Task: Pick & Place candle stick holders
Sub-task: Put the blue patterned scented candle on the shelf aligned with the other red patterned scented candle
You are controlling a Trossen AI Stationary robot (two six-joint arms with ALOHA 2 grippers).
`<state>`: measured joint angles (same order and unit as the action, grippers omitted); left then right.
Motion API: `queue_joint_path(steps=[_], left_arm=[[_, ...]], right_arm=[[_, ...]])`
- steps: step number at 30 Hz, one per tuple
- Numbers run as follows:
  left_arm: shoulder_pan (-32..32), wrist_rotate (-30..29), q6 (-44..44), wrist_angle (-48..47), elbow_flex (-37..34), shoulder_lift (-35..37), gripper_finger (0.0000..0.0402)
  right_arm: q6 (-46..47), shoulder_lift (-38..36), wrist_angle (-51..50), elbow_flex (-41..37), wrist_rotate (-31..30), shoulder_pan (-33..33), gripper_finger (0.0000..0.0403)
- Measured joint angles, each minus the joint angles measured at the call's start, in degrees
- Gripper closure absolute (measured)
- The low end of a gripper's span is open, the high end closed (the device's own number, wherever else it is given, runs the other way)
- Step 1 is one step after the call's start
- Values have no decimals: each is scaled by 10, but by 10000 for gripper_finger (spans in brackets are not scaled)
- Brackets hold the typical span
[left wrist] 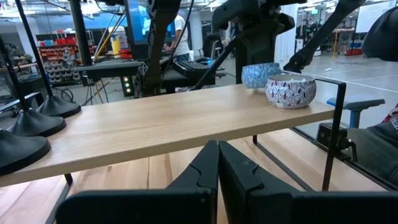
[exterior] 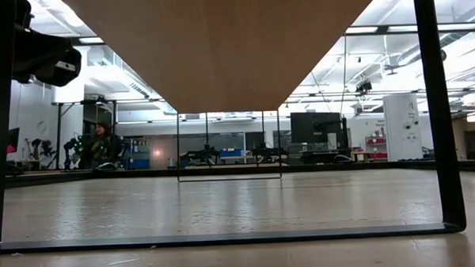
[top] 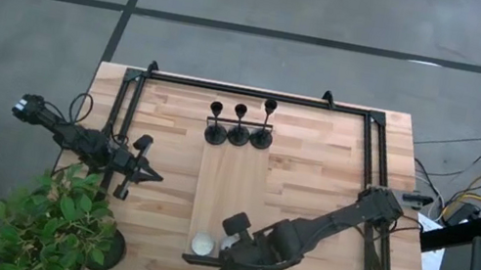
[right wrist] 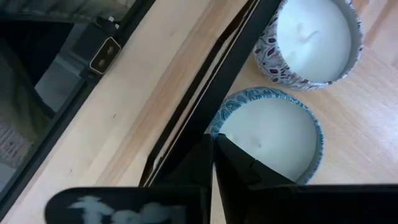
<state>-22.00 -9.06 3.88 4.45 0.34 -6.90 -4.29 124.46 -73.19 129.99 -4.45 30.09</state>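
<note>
Three black candle stick holders [top: 238, 133] stand in a row on their round bases at the far end of a raised wooden shelf [top: 228, 193]. Their bases also show in the left wrist view [left wrist: 28, 124]. My left gripper [top: 157, 177] is shut and empty, well above the table left of the shelf, pointing at it [left wrist: 217, 155]. My right gripper [top: 229, 239] is shut above the shelf's near end, its tips [right wrist: 212, 146] at the rim of a blue-patterned candle [right wrist: 267, 134]. A white-and-purple patterned candle [right wrist: 311, 37] stands beside it. My right gripper's shut fingertips stand by the blue candle's rim [right wrist: 221, 121], coming from above and slanting. I cannot tell whether they touch it.
A black metal frame [top: 258, 91] runs round the table's far and side edges. The shelf stands on thin black legs [left wrist: 333, 134]. A potted plant [top: 56, 222] sits at the table's near left corner. Bare wood lies on both sides of the shelf.
</note>
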Motion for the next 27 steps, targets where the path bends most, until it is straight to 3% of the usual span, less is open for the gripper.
queue_joint_path(steps=[27], left_arm=[[0,0,0,-3,0,0,392]], right_arm=[[-22,-2,31,0,1,-14,394]])
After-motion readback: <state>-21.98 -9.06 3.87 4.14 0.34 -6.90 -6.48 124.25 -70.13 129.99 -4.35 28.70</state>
